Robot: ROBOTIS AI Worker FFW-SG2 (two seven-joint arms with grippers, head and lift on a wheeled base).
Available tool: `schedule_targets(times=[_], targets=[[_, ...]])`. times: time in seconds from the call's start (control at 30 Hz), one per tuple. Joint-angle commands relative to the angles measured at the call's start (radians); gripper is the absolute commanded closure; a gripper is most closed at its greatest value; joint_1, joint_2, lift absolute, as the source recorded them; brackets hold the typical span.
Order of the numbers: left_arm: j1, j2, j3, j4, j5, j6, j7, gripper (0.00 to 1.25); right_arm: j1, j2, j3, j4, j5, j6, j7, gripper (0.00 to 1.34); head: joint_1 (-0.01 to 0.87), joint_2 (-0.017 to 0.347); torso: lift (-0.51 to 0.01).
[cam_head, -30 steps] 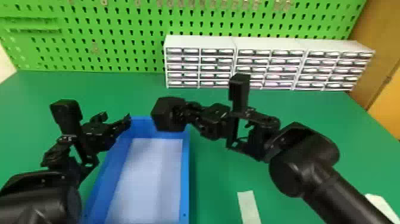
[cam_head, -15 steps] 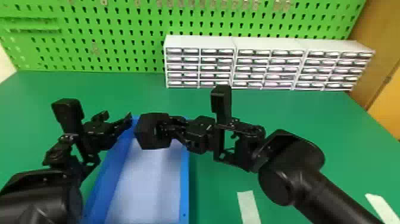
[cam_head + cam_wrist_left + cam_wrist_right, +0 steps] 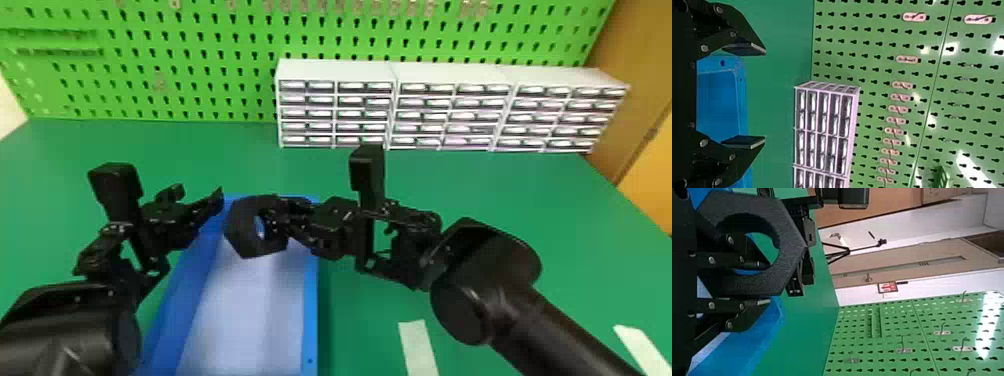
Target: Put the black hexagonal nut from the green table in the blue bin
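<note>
Two grippers are positioned at the blue bin (image 3: 310, 320). The right gripper (image 3: 272, 222) pinches one side of the black hexagonal nut (image 3: 242, 237) between its fingers, above the bin's far part. The nut is at 9 o'clock from the right gripper. The left gripper (image 3: 199, 192), fingers spread, is at 10 o'clock from the nut. White drawer units (image 3: 335, 70) stand between 1 and 2 o'clock from the bin.

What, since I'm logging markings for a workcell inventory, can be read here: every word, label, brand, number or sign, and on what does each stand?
No text can be read.
Red-and-white sign on the white wall: too small to read.
White drawer cabinets: none readable.
Black hexagonal nut, blue bin: none readable.
</note>
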Motion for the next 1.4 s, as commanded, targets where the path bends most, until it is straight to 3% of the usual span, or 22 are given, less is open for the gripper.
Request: schedule_targets(times=[0.0,0.17,0.87,1.13,1.37], targets=[[-0.001,-0.002,-0.001,0.0,0.001,0.0,-0.001,0.45,0.001,0.002,-0.001,0.001,-0.006,0.008,-0.001,0.68,0.691,0.009,-0.097],[-0.001,0.0,-0.001,0.0,0.001,0.0,0.001,0.45,0.003,0.002,-0.006,0.001,-0.003,0.013,-0.005,0.56,0.691,0.009,-0.097],[-0.007,0.005,-0.003,0.0,0.009,0.0,-0.001,0.45,0.044,0.023,-0.098,0.001,0.06,0.022,-0.005,0.55,0.691,0.009,-0.097],[-0.004,0.009,0.003,0.0,0.014,0.0,0.001,0.45,0.12,0.045,-0.225,-0.011,0.122,0.022,-0.005,0.55,0.691,0.009,-0.097],[-0.001,0.009,0.019,0.0,0.018,0.0,0.001,0.45,0.192,0.086,-0.405,-0.048,0.231,0.036,-0.005,0.55,0.691,0.009,-0.097]])
